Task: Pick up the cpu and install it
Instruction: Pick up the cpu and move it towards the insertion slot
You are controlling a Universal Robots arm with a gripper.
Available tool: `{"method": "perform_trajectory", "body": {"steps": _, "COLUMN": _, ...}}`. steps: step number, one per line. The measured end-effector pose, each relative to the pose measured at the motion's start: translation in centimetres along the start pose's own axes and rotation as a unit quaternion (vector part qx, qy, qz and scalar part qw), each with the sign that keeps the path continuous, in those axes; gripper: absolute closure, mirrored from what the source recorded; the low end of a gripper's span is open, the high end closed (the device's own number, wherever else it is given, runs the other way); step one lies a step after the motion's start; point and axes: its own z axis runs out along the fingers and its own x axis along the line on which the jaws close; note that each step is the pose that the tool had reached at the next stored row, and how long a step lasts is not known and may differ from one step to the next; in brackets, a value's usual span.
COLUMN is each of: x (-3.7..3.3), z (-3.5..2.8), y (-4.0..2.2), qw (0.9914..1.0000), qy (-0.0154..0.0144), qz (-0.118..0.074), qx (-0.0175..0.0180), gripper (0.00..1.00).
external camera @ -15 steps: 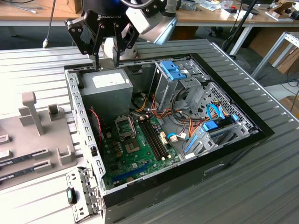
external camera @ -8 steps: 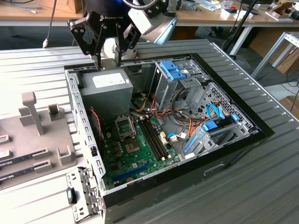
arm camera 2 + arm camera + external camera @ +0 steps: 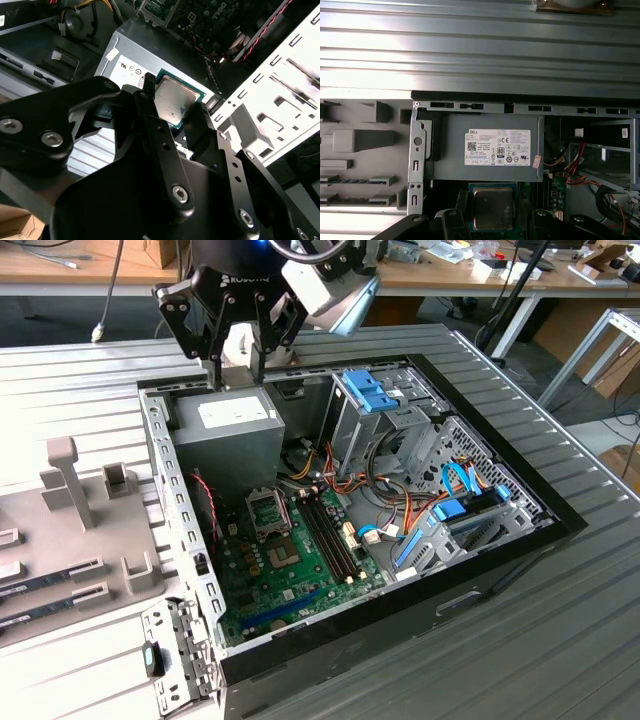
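Right up close in the second wrist view, the black linkage of the claw (image 3: 176,97) runs out to two fingers (image 3: 149,87) clamped on opposite edges of the cpu (image 3: 172,102). The chip sits flat between them, its silver-grey top facing the wrist and a thin green rim showing round it.

It is held in the air over the grey power supply (image 3: 492,150), near the edge of that box that faces the motherboard (image 3: 290,560). The power supply's white label lies just beside the chip in the first wrist view.

From where I stand, the claw hangs above the back corner of the open computer case (image 3: 400,615), towards the exterior view's left. Down on the green motherboard, the metal-framed socket (image 3: 268,510) lies near the power supply, lower than the held chip and apart from it. Long dark memory sticks (image 3: 330,530) run beside the socket.

The case rests on a ribbed metal worktop (image 3: 520,640). A grey fixture tray (image 3: 90,540) with upright posts lies on the worktop just beside the case, on the exterior view's left.
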Motion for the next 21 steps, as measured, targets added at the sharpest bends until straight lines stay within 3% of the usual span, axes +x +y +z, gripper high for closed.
{"method": "perform_trajectory", "body": {"steps": 21, "x": -1.16, "z": 0.38, "y": -0.06, "qw": 1.0, "qy": 0.0, "qz": 0.0, "qx": 0.0, "gripper": 0.53}}
